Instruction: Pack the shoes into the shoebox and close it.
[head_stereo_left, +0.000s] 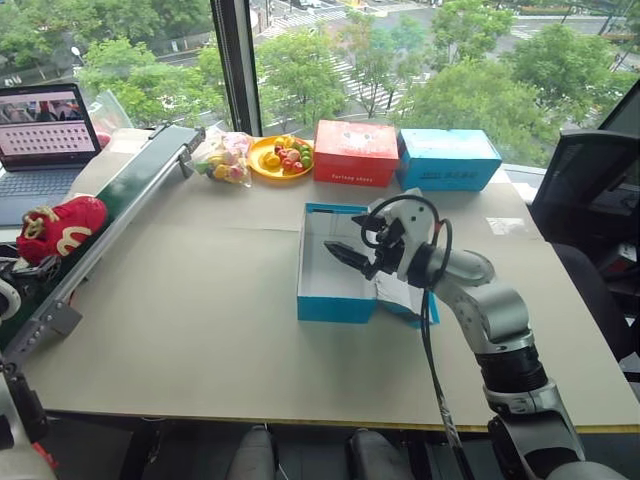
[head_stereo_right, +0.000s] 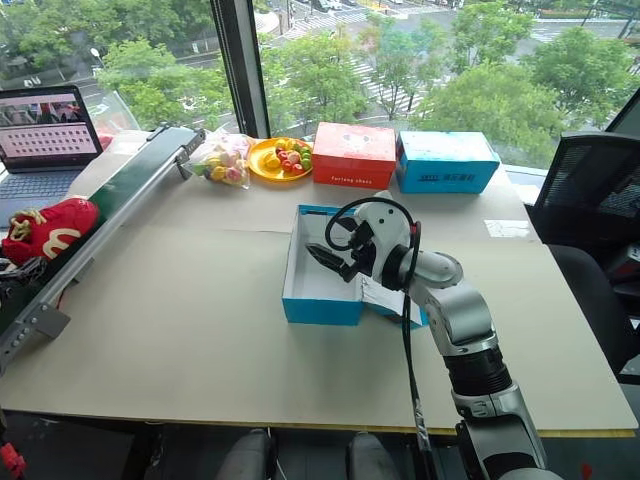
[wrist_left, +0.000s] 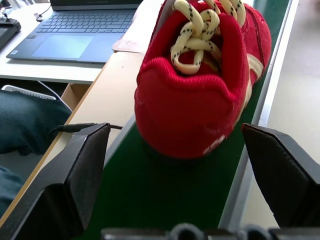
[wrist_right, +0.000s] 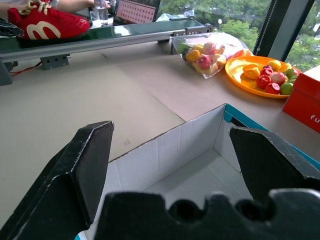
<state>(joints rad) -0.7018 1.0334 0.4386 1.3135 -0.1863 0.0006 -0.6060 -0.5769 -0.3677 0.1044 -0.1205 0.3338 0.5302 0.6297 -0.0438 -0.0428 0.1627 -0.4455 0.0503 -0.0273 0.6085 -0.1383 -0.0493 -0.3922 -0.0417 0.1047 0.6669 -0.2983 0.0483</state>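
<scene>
From my seat the red shoe (wrist_left: 200, 85) sits on the green conveyor (head_stereo_left: 130, 185) at the table's left edge, heel toward my left gripper (wrist_left: 187, 170), long axis along the belt. Those fingers are spread wide either side of it (not touching). Right gripper (head_stereo_left: 350, 255) hangs spread over the open shoebox (head_stereo_left: 335, 305), mid-table.

Right claw (head_stereo_left: 345, 254) spread above open shoebox (head_stereo_left: 336, 300), red shoe (head_stereo_left: 62, 226) far left.
</scene>
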